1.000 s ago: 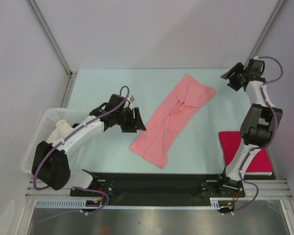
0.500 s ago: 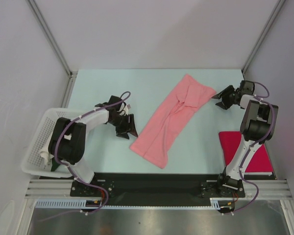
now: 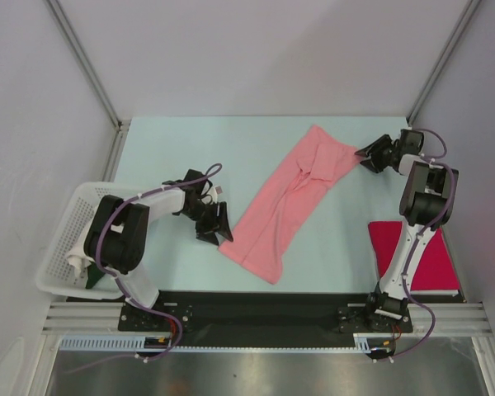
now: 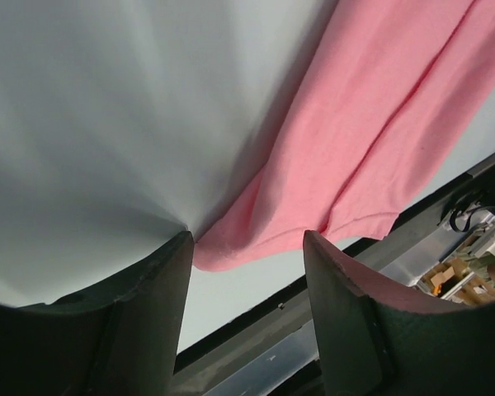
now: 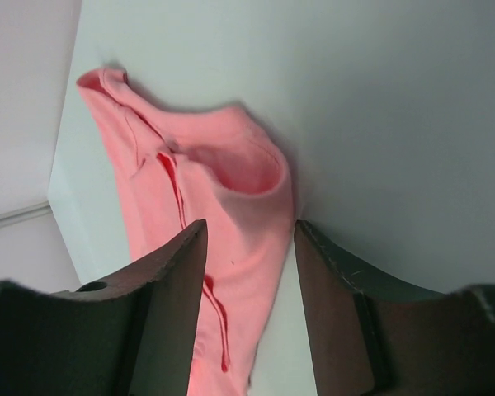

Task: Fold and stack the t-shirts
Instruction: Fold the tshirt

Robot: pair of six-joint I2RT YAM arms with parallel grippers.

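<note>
A pale blue-green bench [image 3: 190, 148] stands inside plain grey walls, with metal posts rising at its far corners.

A light salmon-pink soft cloth t-shirt [image 3: 293, 198] lies flat near the middle of it. It is folded into a long strip that runs on a slant from the far right down toward the near left. A deep magenta-red cloth t-shirt [image 3: 442, 268] sits folded at the near right edge of the bench, well apart from the pink one and partly hidden behind the right arm.

The left claw [image 3: 215, 225] is low at the near-left corner of the pink strip. In the left wrist view its claw [image 4: 247, 239] has its jaws spread, and the rounded corner of the pink shirt [image 4: 355, 124] lies in the gap between them. The cloth seems to brush one fingertip, though the angle makes that hard to settle.

The right claw [image 3: 369, 157] is at the strip's far-right end. From the right wrist, this claw [image 5: 249, 224] also has its jaws apart, straddling the edge of the pink shirt [image 5: 231, 206] without pinching it.

A white plastic lattice basket [image 3: 74, 202] sits at the left edge of the bench with a pale cloth [image 3: 76, 262] inside.
</note>
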